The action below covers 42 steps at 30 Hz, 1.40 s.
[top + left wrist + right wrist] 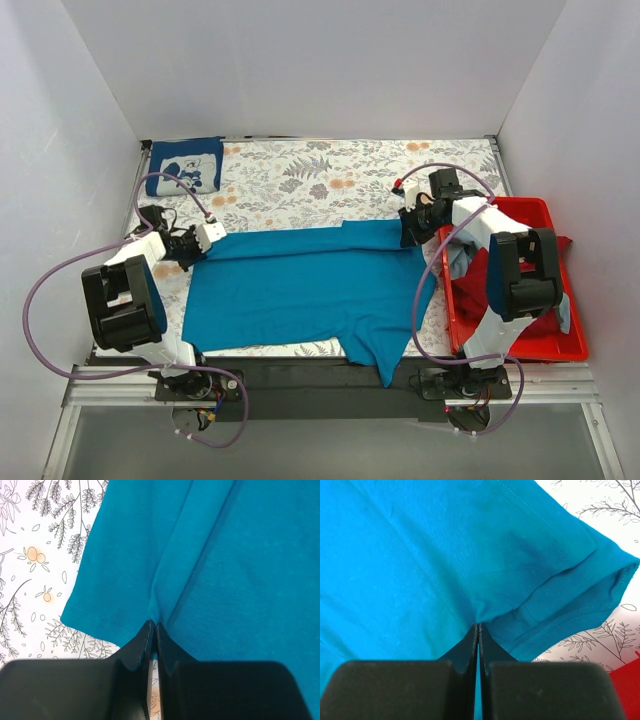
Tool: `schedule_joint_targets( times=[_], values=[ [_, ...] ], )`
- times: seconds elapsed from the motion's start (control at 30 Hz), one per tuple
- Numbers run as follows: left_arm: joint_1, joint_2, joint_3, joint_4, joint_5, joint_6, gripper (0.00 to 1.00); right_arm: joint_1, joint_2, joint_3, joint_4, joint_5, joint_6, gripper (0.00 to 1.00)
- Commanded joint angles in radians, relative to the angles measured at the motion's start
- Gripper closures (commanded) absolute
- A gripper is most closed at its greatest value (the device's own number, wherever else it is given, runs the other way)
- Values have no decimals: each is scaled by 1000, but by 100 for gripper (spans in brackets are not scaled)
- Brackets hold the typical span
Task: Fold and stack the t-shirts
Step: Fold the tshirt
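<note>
Left hand [152, 630]: clamping shut on teal t-shirt [310, 290] hem, just ahead
Right hand [478, 629]: clamping its opposite edge

The teal t-shirt [310, 285] is soft, matt knit cloth with neatly stitched hems. The navy t-shirt [186, 165], far left, is matt cloth bearing a flat white print. The table cover [300, 185] is a matt floral print. The red bin [525, 207], right, is smooth, slightly glossy plastic

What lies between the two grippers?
The teal shirt, spread out; left gripper and right gripper each pinch its far edge. The top view shows it.
</note>
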Motion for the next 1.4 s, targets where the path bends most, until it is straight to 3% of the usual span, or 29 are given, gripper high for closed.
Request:
schedule_joint_targets(
  times=[0.0,0.27,0.73,0.8,0.83,0.87,0.9,1.0,1.2,1.37],
  values=[
    [5,-33,24,9,-2,2,100,0,-3,45,24,17,-4,99],
    [7,-36,111,-80,20,-29,100,0,-27,128,-11,23,-17,99],
    [7,13,58,-97,-55,26,100,25,-3,-5,-20,23,-38,99],
    [5,24,68,-122,-60,34,91,26,23,4,-25,33,-38,99],
    [5,27,81,-162,-55,34,81,26,49,15,-31,35,-41,94],
    [7,27,93,-193,-46,34,78,28,63,28,-78,26,-52,78],
    [7,27,128,-227,-37,40,75,28,75,68,-104,15,-63,70],
    [19,21,183,-348,35,35,69,28,69,104,-176,-37,-95,60],
    [33,28,332,-379,158,-150,67,28,3,193,-212,-77,-87,60],
    [-12,114,406,-279,118,-424,66,28,78,285,-207,-59,-41,63]
  ],
)
